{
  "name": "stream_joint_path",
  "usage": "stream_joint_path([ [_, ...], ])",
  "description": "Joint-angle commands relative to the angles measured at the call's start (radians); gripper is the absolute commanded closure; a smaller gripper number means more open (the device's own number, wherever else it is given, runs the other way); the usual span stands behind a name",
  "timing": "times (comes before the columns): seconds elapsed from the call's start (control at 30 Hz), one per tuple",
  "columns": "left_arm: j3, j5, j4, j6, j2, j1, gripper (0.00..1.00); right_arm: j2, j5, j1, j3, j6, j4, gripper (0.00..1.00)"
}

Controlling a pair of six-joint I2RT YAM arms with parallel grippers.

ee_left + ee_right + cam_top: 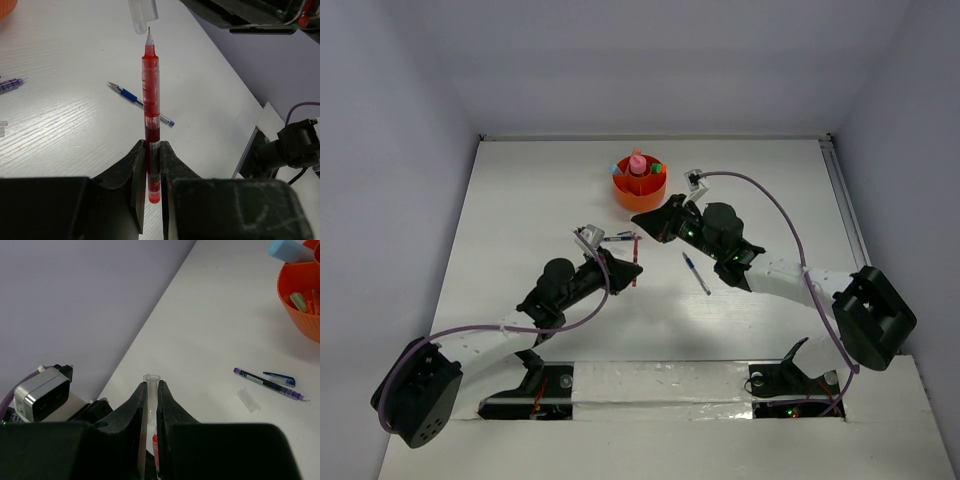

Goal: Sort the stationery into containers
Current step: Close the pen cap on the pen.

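– White table (520,220), fine wood-like grain on top, pale lilac walls (650,60) on three sides. Where is the red pen (151,115)?

– In the left gripper (152,150). The black fingers are clamped narrow on its rear half. The barrel lies crosswise in them, sticking out on both sides, off the table.

– Which way does it point?

– The needle tip points away from the gripper, towards a clear cap (151,379). In the top view its long axis runs roughly near to far.

– Who has the cap?

– The right gripper (152,388). Its fingers are pinched onto the small see-through tube, open mouth showing. The pen tip is right at the cap, but I can't tell whether it touches.

– What is the pen like?

– Slim, round, translucent red plastic with a printed label, tapering to a thin metal point.

– Anything else lying about?

– A blue pen (140,104) lies flat and diagonal on the table between the arms. A purple pen (267,384) lies nearer the cup, with a second clear cap (248,400) just beside it.

– And the cup?

– The orange cup (625,195) is round, low, ribbed plastic with inner dividers, at the far middle of the table. A pink bottle (637,165) stands upright in it, with a green piece (299,302) in one compartment.
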Motion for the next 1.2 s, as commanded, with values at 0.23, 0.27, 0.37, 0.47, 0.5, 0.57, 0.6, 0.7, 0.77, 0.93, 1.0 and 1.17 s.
stream_joint_path([
  [0.23, 0.016, -0.012, 0.049, 0.003, -0.021, -0.004, 1.00, -0.042, 0.009, 0.011, -0.008, -0.009, 0.086, 1.00],
  [0.27, 0.014, -0.011, 0.055, -0.002, -0.021, -0.004, 1.00, -0.042, 0.009, 0.011, -0.011, -0.009, 0.086, 1.00],
  [0.37, 0.017, 0.000, 0.069, -0.008, -0.011, -0.004, 1.00, -0.036, 0.013, 0.011, -0.014, -0.010, 0.086, 1.00],
  [0.47, 0.017, 0.003, 0.072, -0.005, -0.017, -0.004, 1.00, -0.033, 0.015, 0.011, -0.015, -0.010, 0.087, 1.00],
  [0.5, 0.014, 0.001, 0.071, -0.003, -0.020, -0.004, 1.00, -0.030, 0.015, 0.011, -0.014, -0.010, 0.087, 1.00],
  [0.57, 0.013, 0.001, 0.068, -0.003, -0.026, -0.004, 1.00, -0.027, 0.012, 0.011, -0.014, -0.010, 0.090, 1.00],
  [0.6, 0.013, 0.001, 0.068, -0.002, -0.028, -0.004, 1.00, -0.027, 0.010, 0.011, -0.014, -0.010, 0.093, 1.00],
  [0.7, 0.011, -0.003, 0.069, -0.005, -0.034, -0.004, 1.00, -0.026, 0.007, 0.011, -0.017, -0.009, 0.096, 1.00],
  [0.77, 0.014, -0.012, 0.063, -0.006, -0.029, -0.004, 1.00, -0.029, 0.007, 0.020, -0.022, -0.009, 0.098, 1.00],
  [0.93, 0.031, -0.020, 0.061, -0.028, -0.018, -0.004, 1.00, -0.045, 0.018, 0.031, -0.035, -0.021, 0.107, 1.00],
  [1.0, 0.045, -0.022, 0.054, -0.034, -0.020, -0.004, 1.00, -0.045, 0.023, 0.043, -0.046, -0.029, 0.119, 1.00],
  [1.17, 0.056, -0.045, 0.048, -0.066, -0.035, -0.004, 1.00, -0.059, 0.058, 0.089, -0.100, -0.036, 0.181, 1.00],
])
